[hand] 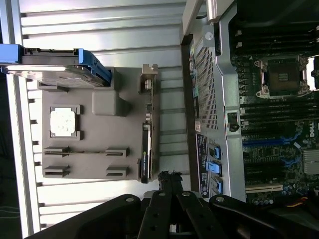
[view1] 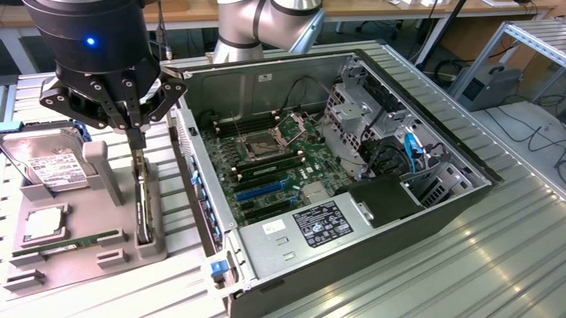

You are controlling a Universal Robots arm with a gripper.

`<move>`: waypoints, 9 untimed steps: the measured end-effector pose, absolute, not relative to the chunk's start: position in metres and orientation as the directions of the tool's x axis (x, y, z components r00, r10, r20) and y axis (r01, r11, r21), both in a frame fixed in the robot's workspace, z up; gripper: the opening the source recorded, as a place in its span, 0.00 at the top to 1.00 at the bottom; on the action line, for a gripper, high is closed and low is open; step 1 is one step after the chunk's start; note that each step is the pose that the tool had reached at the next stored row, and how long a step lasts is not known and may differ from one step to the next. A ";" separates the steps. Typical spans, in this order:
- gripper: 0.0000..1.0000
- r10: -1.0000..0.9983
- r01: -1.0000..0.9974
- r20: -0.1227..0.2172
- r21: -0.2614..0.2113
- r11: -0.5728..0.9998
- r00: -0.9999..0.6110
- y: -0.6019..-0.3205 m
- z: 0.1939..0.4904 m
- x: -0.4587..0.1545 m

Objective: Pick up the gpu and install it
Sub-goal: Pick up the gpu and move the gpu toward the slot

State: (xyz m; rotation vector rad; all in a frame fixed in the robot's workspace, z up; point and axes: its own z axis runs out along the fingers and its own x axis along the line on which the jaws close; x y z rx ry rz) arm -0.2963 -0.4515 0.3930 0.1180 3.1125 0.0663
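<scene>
So the arm (view1: 265,26) comes in from the far side in the exterior view, and the fat black wrist (view1: 93,33) hangs straight down with a blue light glowing on it. The gripper (view1: 134,140) points down too, linkages splayed wide, and both fingers (hand: 164,181) look pressed together at the tips, no gap I can make out.

We list: black gpu (view1: 140,202); black end effector (view1: 136,151); grey fixture tray (view1: 93,222); white-labelled silver hard drive (view1: 49,169); green motherboard (view1: 292,156); ribbed silver worktop (view1: 495,265).
</scene>
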 end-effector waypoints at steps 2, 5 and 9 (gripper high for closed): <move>0.89 0.076 0.075 -0.024 0.043 0.996 -0.997 -0.451 0.393 -0.296; 0.83 0.076 0.075 -0.025 0.043 0.996 -0.997 -0.451 0.393 -0.296; 0.64 0.076 0.075 -0.025 0.044 0.996 -0.997 -0.451 0.393 -0.296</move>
